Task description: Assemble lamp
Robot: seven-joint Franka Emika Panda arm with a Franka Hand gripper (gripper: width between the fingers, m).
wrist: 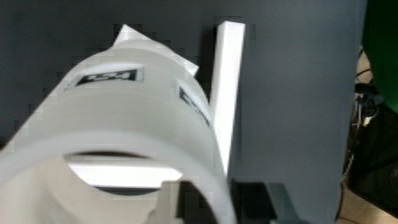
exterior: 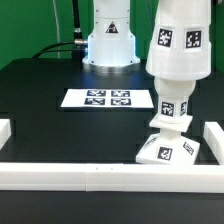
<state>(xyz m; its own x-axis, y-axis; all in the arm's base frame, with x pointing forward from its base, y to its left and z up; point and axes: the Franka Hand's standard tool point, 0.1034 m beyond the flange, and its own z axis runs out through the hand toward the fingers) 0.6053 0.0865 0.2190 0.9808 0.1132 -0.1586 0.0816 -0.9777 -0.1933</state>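
The white tapered shade (exterior: 178,45) hangs upright at the exterior view's right, its wide end over the round-headed bulb (exterior: 174,106). The bulb stands on the square base (exterior: 165,150), which rests against the front rail. Whether the shade touches the bulb I cannot tell. In the wrist view the shade (wrist: 125,110) fills the picture's left, seen along its length. My gripper (wrist: 217,205) is shut on the wall of its narrow rim, one finger inside and one outside. A corner of the base (wrist: 135,40) shows past the shade. The gripper is out of the exterior view.
The marker board (exterior: 105,98) lies flat mid-table. White border rails run along the front (exterior: 70,175), the exterior view's right (exterior: 212,135) and its left (exterior: 5,128); one rail shows in the wrist view (wrist: 226,90). The arm's pedestal (exterior: 110,40) stands at the back.
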